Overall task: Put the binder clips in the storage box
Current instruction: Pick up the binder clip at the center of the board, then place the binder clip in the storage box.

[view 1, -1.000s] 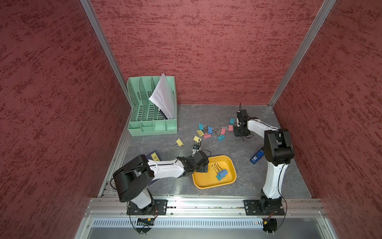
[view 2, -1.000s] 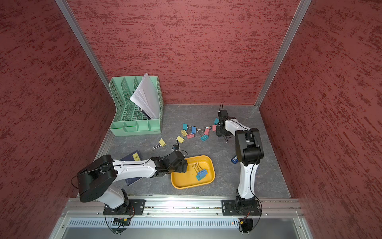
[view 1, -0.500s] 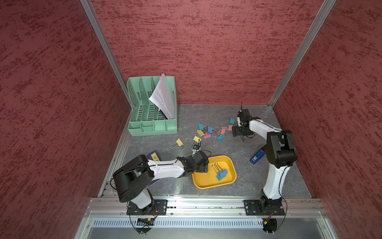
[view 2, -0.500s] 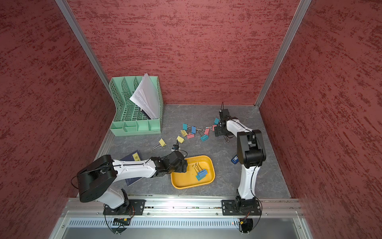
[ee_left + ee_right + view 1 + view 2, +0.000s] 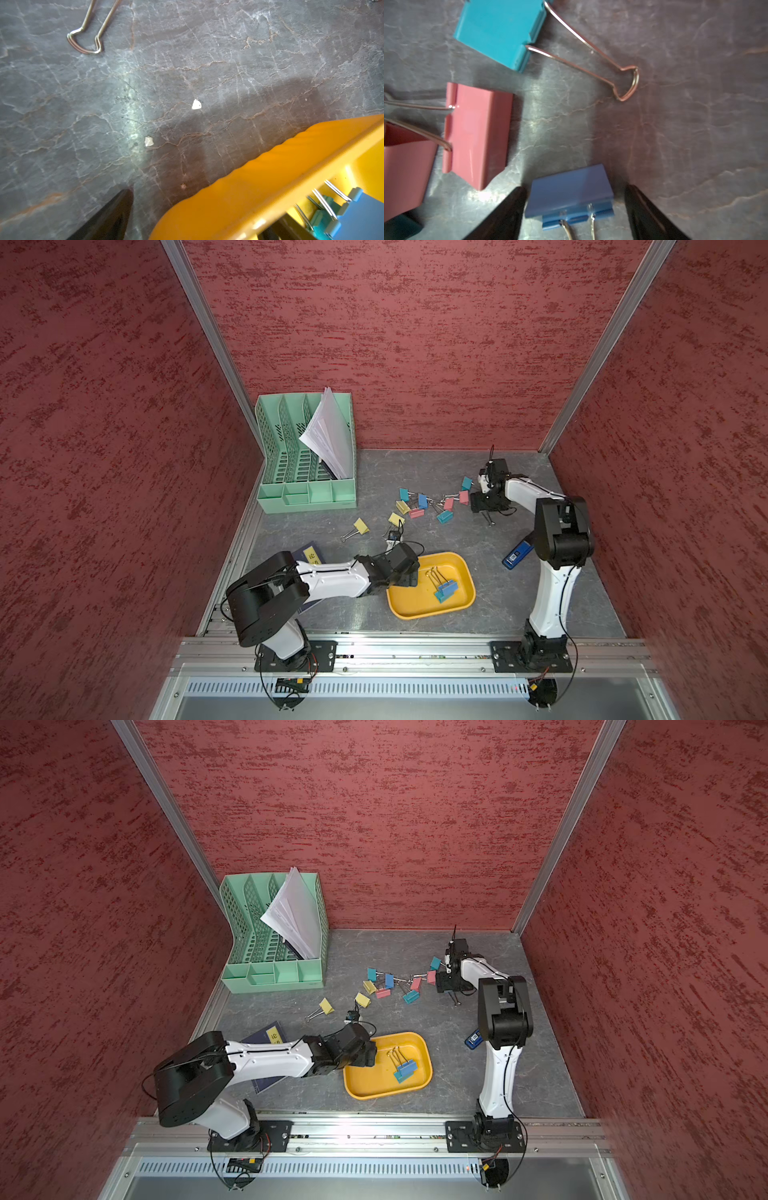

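The yellow-orange storage box (image 5: 415, 603) (image 5: 372, 1083) sits front centre with a blue and a teal binder clip (image 5: 445, 590) (image 5: 405, 1070) in it. My left gripper (image 5: 409, 572) (image 5: 370, 1052) (image 5: 199, 224) is open astride the box's left wall, one finger on the table outside. Several loose binder clips (image 5: 419, 502) (image 5: 386, 982) lie mid-table. My right gripper (image 5: 476, 505) (image 5: 440, 986) (image 5: 575, 188) is open and low over a blue clip (image 5: 569, 191), one finger on each side. That clip is mostly hidden in both top views. Pink (image 5: 477, 133) and teal (image 5: 500, 31) clips lie just beyond.
A mint green file organizer (image 5: 307, 489) with papers stands at the back left. A blue stapler (image 5: 516, 554) lies right of the box, by the right arm. A dark blue booklet (image 5: 309, 556) lies under the left arm. Two yellow clips (image 5: 360, 526) lie apart.
The right arm has shifted slightly over the clips at the back right. The left arm, the box and the clips inside it have not moved.
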Robot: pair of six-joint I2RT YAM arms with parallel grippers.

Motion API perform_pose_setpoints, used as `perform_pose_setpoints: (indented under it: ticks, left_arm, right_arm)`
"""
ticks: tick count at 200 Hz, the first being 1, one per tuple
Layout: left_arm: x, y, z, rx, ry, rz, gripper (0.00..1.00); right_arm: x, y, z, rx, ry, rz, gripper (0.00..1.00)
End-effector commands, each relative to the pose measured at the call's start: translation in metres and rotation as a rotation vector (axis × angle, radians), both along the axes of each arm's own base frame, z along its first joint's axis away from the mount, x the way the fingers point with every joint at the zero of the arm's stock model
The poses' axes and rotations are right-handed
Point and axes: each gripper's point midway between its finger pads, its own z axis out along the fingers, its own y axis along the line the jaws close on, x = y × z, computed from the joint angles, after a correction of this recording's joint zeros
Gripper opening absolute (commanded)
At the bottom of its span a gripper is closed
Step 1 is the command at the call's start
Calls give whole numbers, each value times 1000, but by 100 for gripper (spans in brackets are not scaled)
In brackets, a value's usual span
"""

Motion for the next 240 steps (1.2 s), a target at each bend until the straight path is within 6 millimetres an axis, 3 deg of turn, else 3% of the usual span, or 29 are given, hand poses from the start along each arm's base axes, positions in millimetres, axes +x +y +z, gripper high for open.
perform_pose_setpoints:
  ticks: [1,9,27,62,84,117,139,161,201,240]
  left_arm:
    - [-32,36,-37,132,156,10,93]
    - [-32,36,-37,132,156,11,93]
    - [-33,36,-37,128,157,12,93]
    - [-32,36,-35,126,152,13,93]
    - [-31,36,-31,108,142,22,93]
    - [-33,40,-24,101,129,22,93]
    - [-35,40,-20,93,119,19,93]
    - [-39,40,-19,102,110,15,92]
    - [-46,42,-22,109,101,30,92]
    - [-46,41,-16,97,84,34,93]
  right_arm:
    - [2,9,-1,74,-1,-5,58]
    - [-1,10,3,86,-9,-17,52]
    - [-4,7,18,81,-48,-46,51]
    - [-19,14,89,47,-154,-43,50]
    - [-56,55,126,118,-187,29,52]
    - [-138,135,155,211,-202,174,54]
    - [-185,175,153,298,-174,213,53]
    - [-220,203,144,334,-151,238,52]
    - [-258,230,115,306,-97,264,52]
    - [-271,243,92,301,-76,237,53]
